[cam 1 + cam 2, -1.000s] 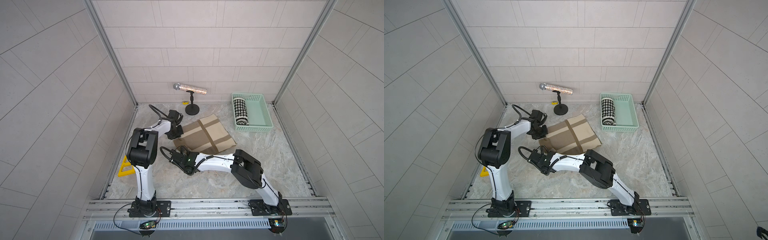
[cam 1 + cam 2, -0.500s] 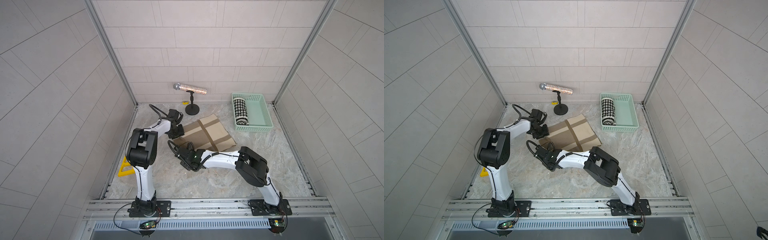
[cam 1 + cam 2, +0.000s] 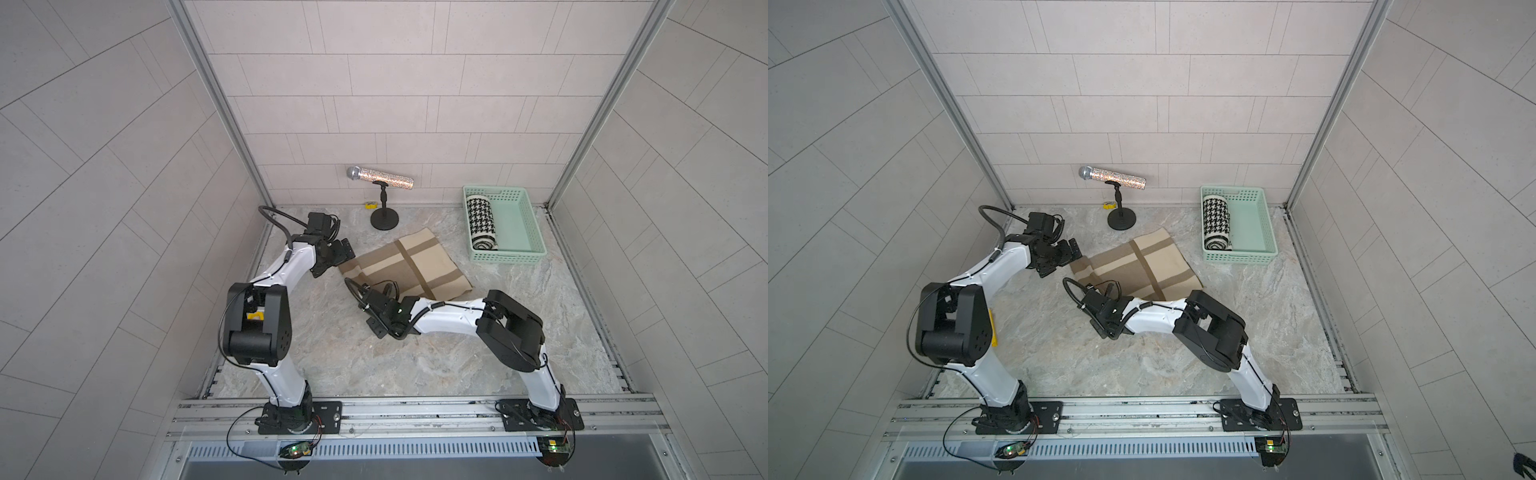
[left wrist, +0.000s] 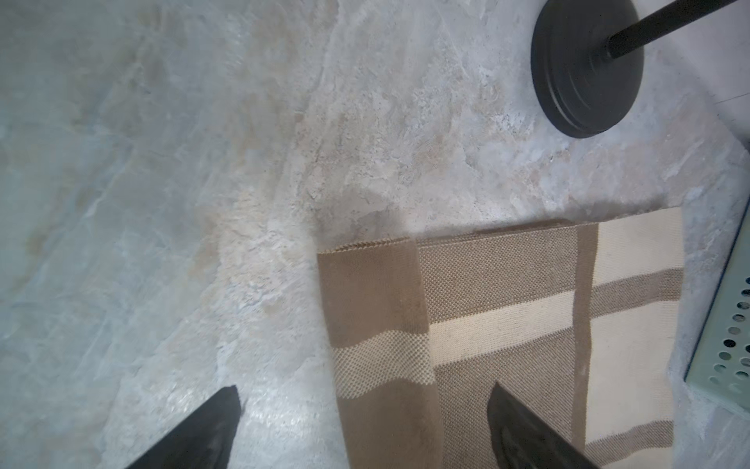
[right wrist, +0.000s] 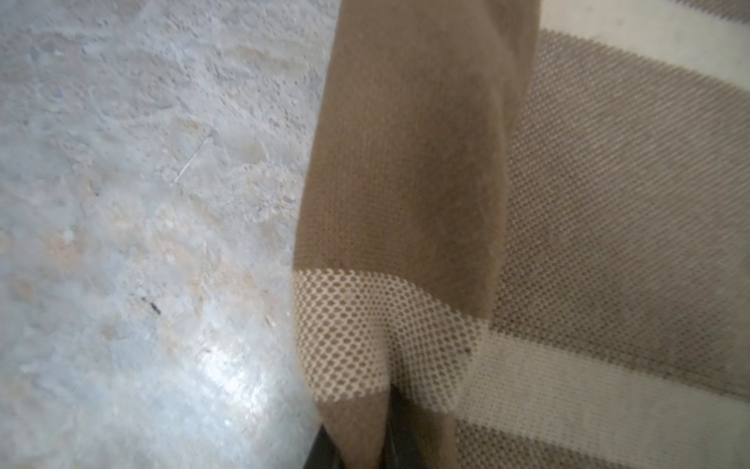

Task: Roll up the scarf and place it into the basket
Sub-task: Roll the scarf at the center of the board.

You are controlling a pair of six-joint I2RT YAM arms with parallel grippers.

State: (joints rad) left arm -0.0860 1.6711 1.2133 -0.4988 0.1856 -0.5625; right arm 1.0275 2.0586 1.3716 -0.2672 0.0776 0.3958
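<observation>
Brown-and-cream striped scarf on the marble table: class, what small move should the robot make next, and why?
Probably close the left end effector on the folded edge of the brown-and-cream striped knitted scarf: it stands open astride that fold, while the right end effector pinches the same fold.

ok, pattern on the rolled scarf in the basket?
Black-and-white houndstooth on that rolled scarf; clearest in a top view.

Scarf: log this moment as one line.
scarf flat, one edge folded over | left fingers open astride fold | right fingers shut on fold | basket holds houndstooth roll
</observation>
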